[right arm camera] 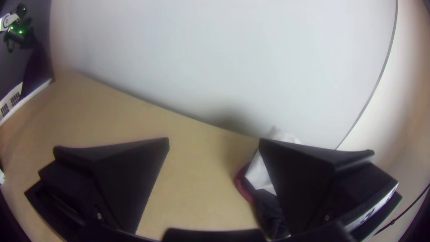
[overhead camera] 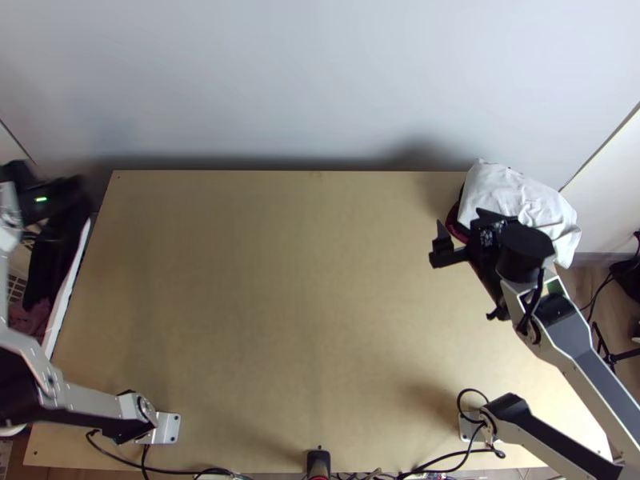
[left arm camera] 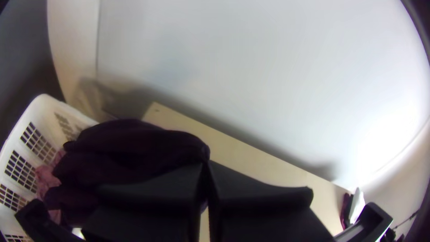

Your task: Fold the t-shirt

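Note:
In the top view my left gripper (overhead camera: 74, 190) is at the far left, beyond the table's left edge, with a dark cloth (overhead camera: 54, 260) hanging beneath it over a white basket (overhead camera: 67, 294). The left wrist view has my left gripper (left arm camera: 206, 166) shut on that dark purple cloth (left arm camera: 130, 150), which is bunched; its shape as a shirt cannot be made out. My right gripper (overhead camera: 462, 224) stands open beside the pile at the table's far right. Nothing is between the fingers of my right gripper (right arm camera: 214, 142) in the right wrist view.
A pile with a white cloth (overhead camera: 512, 196) on top and dark and red cloths under it lies at the table's far right corner. Pink cloth (left arm camera: 46, 179) lies in the basket (left arm camera: 58, 117). A wall rises behind the table (overhead camera: 304, 304).

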{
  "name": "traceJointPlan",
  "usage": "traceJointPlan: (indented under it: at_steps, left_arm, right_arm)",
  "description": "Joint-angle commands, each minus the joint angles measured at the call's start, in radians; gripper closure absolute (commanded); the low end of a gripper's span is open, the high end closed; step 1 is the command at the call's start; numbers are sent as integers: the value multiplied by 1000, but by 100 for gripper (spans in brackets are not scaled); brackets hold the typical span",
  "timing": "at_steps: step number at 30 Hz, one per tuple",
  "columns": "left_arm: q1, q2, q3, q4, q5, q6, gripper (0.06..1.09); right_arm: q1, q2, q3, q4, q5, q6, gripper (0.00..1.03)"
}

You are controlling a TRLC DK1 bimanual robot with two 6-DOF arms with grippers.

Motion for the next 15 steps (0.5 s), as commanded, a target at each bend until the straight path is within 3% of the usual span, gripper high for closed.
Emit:
traceJointPlan:
  at_steps: [1, 9, 15]
  left_arm:
    - [-405, -206, -80, -6, -136, -73, 105]
    - [-793, -197, -33, -11, -303, -139, 105]
    - [-1047, -150, -93, -21, -353, -197, 105]
  right_arm:
    - [-13, -90, -85, 18, 1, 13, 10]
    - [-36, -190, -180, 20, 0, 38, 10]
    - [-56, -254, -227, 21, 1, 39, 10]
